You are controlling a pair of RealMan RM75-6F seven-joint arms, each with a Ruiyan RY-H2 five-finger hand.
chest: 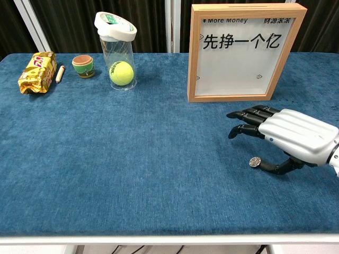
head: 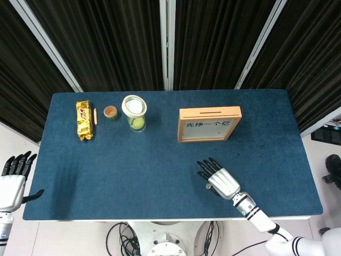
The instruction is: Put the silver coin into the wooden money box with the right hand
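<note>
The wooden money box stands upright at mid-table, glass front facing me, with a slot in its top edge; the chest view shows its frame. The silver coin rests on my right thumb tip, and is a small speck in the head view. My right hand hovers palm down over the blue cloth, fingers stretched toward the box and the thumb tip under the coin. Nothing is between its fingers. My left hand hangs off the table's left edge, fingers apart and holding nothing.
At the back left are a gold snack packet, a small stick, a little clay pot and a clear tube with a tennis ball inside. The blue table ends close behind my right wrist.
</note>
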